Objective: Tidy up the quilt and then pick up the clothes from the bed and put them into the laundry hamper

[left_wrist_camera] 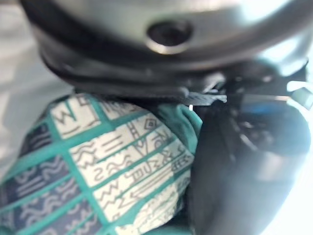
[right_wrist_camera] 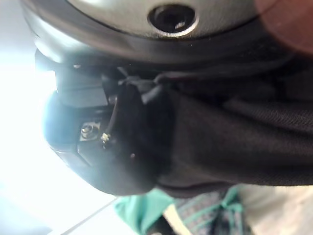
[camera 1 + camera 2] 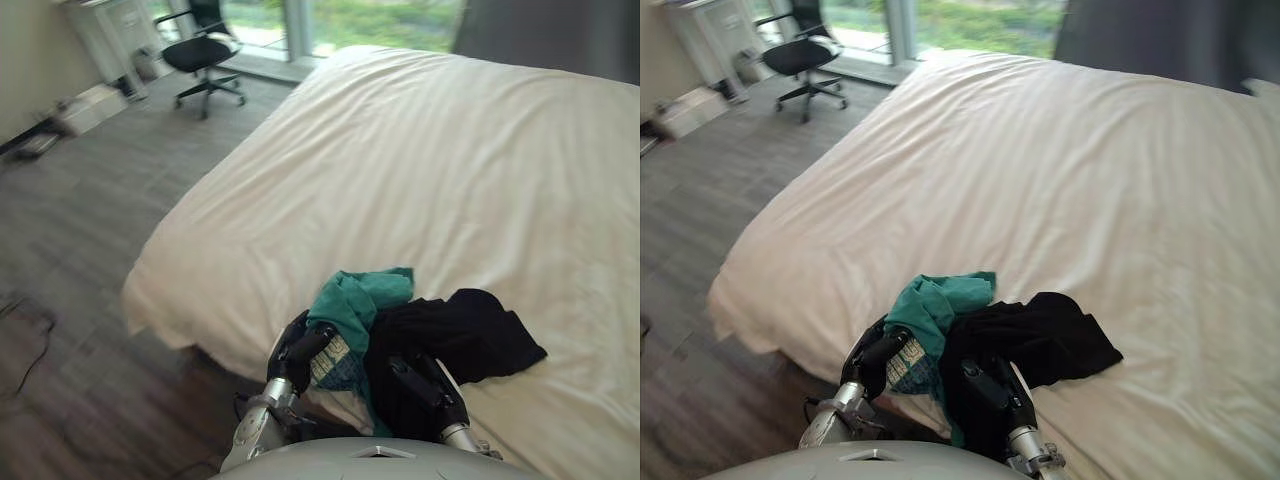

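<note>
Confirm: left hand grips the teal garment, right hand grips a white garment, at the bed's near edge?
No. The right hand grips a black garment, not white; the right wrist view shows it. The left hand grips the teal garment at the bed's near edge.

1. The cream-white quilt [image 3: 430, 170] lies spread flat over the bed, faintly creased, and drapes over the near corner.
2. The teal garment [image 3: 358, 295] is bunched at the bed's near edge. Its white-and-navy patterned panel is gripped by the left hand [image 3: 300, 352].
3. The black garment [image 3: 470, 335] is crumpled and touches the teal one's right side. It lies on the quilt, and the right hand [image 3: 425, 385] clutches its near part.
</note>
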Available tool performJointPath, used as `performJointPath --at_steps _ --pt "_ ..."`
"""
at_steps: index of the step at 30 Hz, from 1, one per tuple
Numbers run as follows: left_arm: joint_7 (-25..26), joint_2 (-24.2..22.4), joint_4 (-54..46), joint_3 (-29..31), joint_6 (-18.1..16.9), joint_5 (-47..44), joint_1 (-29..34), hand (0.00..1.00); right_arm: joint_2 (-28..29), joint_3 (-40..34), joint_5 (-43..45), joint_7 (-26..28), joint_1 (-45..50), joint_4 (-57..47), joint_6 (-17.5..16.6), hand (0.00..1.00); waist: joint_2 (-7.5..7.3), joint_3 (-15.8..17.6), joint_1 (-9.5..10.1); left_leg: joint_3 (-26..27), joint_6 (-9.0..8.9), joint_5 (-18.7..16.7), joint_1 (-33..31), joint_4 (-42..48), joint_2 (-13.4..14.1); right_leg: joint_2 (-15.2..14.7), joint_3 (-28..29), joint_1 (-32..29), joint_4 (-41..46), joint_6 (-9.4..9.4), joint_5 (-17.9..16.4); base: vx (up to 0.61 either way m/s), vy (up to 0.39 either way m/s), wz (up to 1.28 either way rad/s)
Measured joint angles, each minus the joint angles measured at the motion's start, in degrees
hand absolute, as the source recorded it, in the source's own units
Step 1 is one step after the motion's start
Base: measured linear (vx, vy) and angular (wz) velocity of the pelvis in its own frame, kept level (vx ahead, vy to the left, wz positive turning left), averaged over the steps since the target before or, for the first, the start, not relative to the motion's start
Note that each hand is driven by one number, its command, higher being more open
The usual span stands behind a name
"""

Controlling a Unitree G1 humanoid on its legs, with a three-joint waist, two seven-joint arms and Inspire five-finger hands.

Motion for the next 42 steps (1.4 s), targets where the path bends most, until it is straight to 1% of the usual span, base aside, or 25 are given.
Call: performJointPath --at_steps 1,2,4,5,6,7,8,9,10,11,12,15,17,18,19,20,21,22,23,24,26,29,30,36,42 --pt "0.35 -0.01 -0.11 1.49 0.0 -0.91 0.72 0.0 0.12 0.58 -0.04 -1.69 -0.31 -0.56 -0.05 0.0 -0.03 1.4 0.43 6.75 1.33 -1.2 -1.53 3.61 2.08 -0.31 -3.02 1.5 0.7 -0.1 0.11 -0.08 0.068 1.68" --pt "0.4 -0.09 -0.48 2.6 0.05 -2.32 2.08 0.0 -0.12 1.12 -0.04 -3.12 -0.22 -2.2 -0.21 0.0 0.62 2.53 0.51 8.69 1.18 -2.98 -3.16 7.03 3.22 -0.31 -5.94 3.0 1.61 -0.12 0.11 -0.08 0.045 1.62" --pt "0.13 0.39 -3.17 3.49 0.14 -2.48 5.34 0.0 0.03 1.88 -0.04 -4.71 0.64 -3.87 -0.22 0.0 1.18 2.79 0.58 10.45 0.19 -4.0 -4.84 8.01 3.01 -1.08 -8.61 4.54 1.41 -0.56 0.03 -0.04 0.098 1.57" --pt "0.12 0.72 -4.13 4.03 0.14 -2.47 6.25 0.0 0.31 2.05 -0.04 -5.01 0.68 -3.89 -0.19 0.0 0.55 2.65 0.43 11.73 0.07 -4.07 -5.03 7.32 2.51 -1.25 -8.53 5.24 -0.18 -1.61 -0.65 0.02 0.129 1.93" --pt "0.16 1.44 -5.39 5.47 0.14 -2.48 6.68 0.0 1.8 2.17 0.05 -5.27 0.88 -3.85 -0.07 0.0 -1.89 2.5 0.04 15.05 1.37 -5.97 -6.73 11.23 3.14 -2.03 -7.9 6.47 -3.17 -1.94 -4.68 0.0 0.12 1.79" --pt "0.2 1.47 -6.85 5.92 0.14 -2.63 7.05 0.0 1.69 1.77 1.19 -5.37 0.46 -3.98 0.02 0.0 0.82 3.35 1.32 16.59 3.28 -9.24 -9.41 22.23 6.83 -0.69 -8.46 6.44 0.21 -1.81 -6.26 0.0 0.111 1.61" --pt "0.18 0.95 -7.64 5.96 0.15 -2.88 7.98 0.0 1.01 1.51 1.41 -5.3 0.6 -4.08 0.15 0.0 2.08 3.36 1.76 15.84 -2.79 -9.83 -8.41 21.31 7.54 -0.07 -8.09 6.58 1.74 -1.3 -7.0 0.02 0.142 1.56" --pt "0.42 1.49 -7.49 6.53 0.65 -4.09 8.28 0.0 1.45 1.01 1.61 -5.14 -0.12 -2.39 1.3 0.0 -0.13 3.08 0.71 12.75 -2.63 -8.76 -7.4 18.11 2.45 -1.85 -6.48 7.38 3.44 -1.44 -7.17 0.12 0.148 1.64" --pt "0.44 1.79 -6.46 6.96 0.83 -4.28 7.93 0.0 1.53 0.36 1.97 -4.44 -0.46 -1.14 1.78 0.0 -0.24 2.99 0.5 11.42 -1.46 -7.1 -5.97 14.66 0.11 -2.63 -6.27 7.96 5.19 -2.8 -4.66 0.16 0.15 1.7" --pt "0.44 1.8 -5.8 7.19 0.86 -4.29 7.8 0.0 1.52 -0.03 2.34 -4.07 -0.91 -0.13 1.91 0.0 0.01 3.06 0.58 10.06 -1.21 -6.24 -5.78 13.52 -0.44 -2.42 -6.54 7.65 6.41 -2.8 -3.02 0.2 0.129 1.29" --pt "0.63 2.19 -5.09 7.47 0.76 -4.75 7.81 0.0 1.65 -0.82 4.21 -2.86 -2.28 2.43 2.55 0.0 1.34 2.86 0.7 7.75 -0.64 -4.63 -4.74 11.24 -0.86 -1.71 -6.52 7.27 8.13 -3.35 -1.33 0.22 0.123 0.97" --pt "0.91 3.51 -3.11 7.66 -1.57 -4.79 7.93 0.0 2.95 -1.52 4.29 -0.78 -2.88 4.36 2.94 0.0 0.3 3.33 1.01 3.5 -0.87 -1.83 -1.3 5.27 -2.79 -0.65 -6.33 6.18 5.97 -3.72 -1.35 0.17 0.054 0.76" --pt "0.95 3.65 -2.64 7.76 -1.44 -4.88 8.04 0.0 3.68 -1.41 3.84 -0.54 -2.01 4.56 2.95 0.0 -0.14 3.72 0.41 -0.03 -1.0 -1.22 0.1 3.79 -3.64 0.74 -3.16 3.44 9.58 -6.0 -3.22 0.14 -0.059 0.94" --pt "0.64 3.19 -2.69 7.56 -1.44 -4.68 7.84 0.0 3.78 -1.17 3.84 -0.77 -0.88 4.53 2.58 0.0 0.29 3.67 -0.17 -3.37 -0.83 -1.04 0.6 3.06 -3.28 3.63 1.18 0.99 12.78 -6.65 -5.1 0.1 -0.127 1.18" --pt "-0.1 3.02 -2.87 7.25 -1.46 -4.65 7.63 0.0 3.73 -0.77 3.84 -0.88 0.21 4.5 1.87 0.0 1.18 4.01 -0.48 -5.91 -1.22 -0.59 0.91 2.51 -3.03 5.72 4.41 -0.5 13.53 -6.21 -6.3 0.11 -0.166 1.52" --pt "-1.44 2.72 -3.39 7.2 -1.5 -4.56 7.34 0.0 3.37 -0.1 3.86 -0.91 0.71 3.71 0.4 0.0 0.8 3.92 -0.57 -8.59 -1.69 -0.35 0.95 2.37 -2.94 7.81 9.61 -2.65 11.05 -5.63 -6.34 0.07 -0.152 1.18" --pt "-1.95 2.78 -3.64 7.21 -1.49 -4.43 7.49 0.0 3.21 0.15 3.9 -0.88 0.84 3.52 -0.09 0.0 0.15 3.84 -0.53 -9.28 -2.23 -0.6 0.65 2.93 -3.44 8.29 11.94 -2.66 8.02 -5.34 -5.75 0.05 -0.164 1.18" --pt "-2.67 2.99 -3.71 6.95 -1.07 -3.73 7.36 0.0 3.12 0.23 4.07 -0.79 0.67 3.4 -1.19 0.0 -1.35 3.77 -0.92 -9.74 -3.59 -2.39 -0.37 5.51 -4.55 8.36 13.45 -1.96 5.54 -5.15 -3.21 0.03 -0.143 0.74" --pt "-3.1 2.48 -4.1 6.51 -0.64 -3.47 7.74 0.0 2.59 -0.17 4.13 -0.91 0.61 3.56 -1.2 0.0 -1.37 3.63 -0.69 -8.46 -3.55 -3.1 -0.45 6.83 -4.05 8.37 12.92 -1.86 5.12 -5.21 -3.18 0.07 -0.152 0.71" --pt "-3.21 1.44 -4.45 4.8 -0.05 -3.12 8.34 0.0 0.51 -0.96 4.61 -0.92 0.4 3.3 -2.14 0.0 0.58 3.37 -0.54 -5.37 -3.79 -3.88 -1.1 8.99 -2.39 8.16 11.57 -0.96 4.12 -5.06 -3.0 0.13 -0.065 0.4" --pt "-4.27 1.45 -4.53 2.1 1.43 -1.12 7.79 0.0 -1.29 -1.72 6.5 -0.92 -0.46 3.7 -1.6 0.0 1.82 3.34 -0.37 -3.91 -4.38 -4.23 -0.76 9.45 -2.27 7.66 10.48 1.69 2.75 -4.04 -2.46 0.18 0.019 0.24" --pt "-4.22 3.47 -4.56 2.15 2.52 -1.18 5.96 0.0 0.34 -1.46 6.54 -0.53 -0.65 3.64 -1.52 0.0 0.15 2.57 0.22 -3.88 -4.6 -4.38 0.19 8.42 -2.25 7.71 10.81 2.33 2.65 -3.07 -1.83 0.14 0.024 0.06" --pt "-4.33 5.67 -2.7 3.36 3.4 -1.17 6.18 0.0 3.14 -1.06 6.5 0.29 0.5 1.31 -0.62 0.0 -0.13 -0.91 0.27 -1.36 -2.85 6.57 6.95 -10.48 -3.57 6.7 15.44 2.52 -2.17 -2.18 1.59 0.05 0.004 0.01" --pt "-4.01 5.68 -2.7 3.35 3.38 -1.16 6.58 0.0 3.23 -0.31 6.48 0.05 0.71 1.3 -0.62 0.0 -0.12 -0.89 0.2 0.45 -3.03 6.17 7.11 -10.48 -3.04 7.05 16.5 1.89 -2.2 -2.24 1.59 0.0 -0.006 -0.12" --pt "0.75 5.72 -2.65 -0.38 1.95 -1.04 9.08 0.0 3.18 5.19 5.23 -6.98 5.08 1.28 -0.38 0.0 -0.62 -0.7 -1.25 5.46 -3.54 5.01 7.19 -10.24 -2.29 6.2 13.18 1.93 -3.15 -3.23 0.48 0.04 -0.047 0.05"
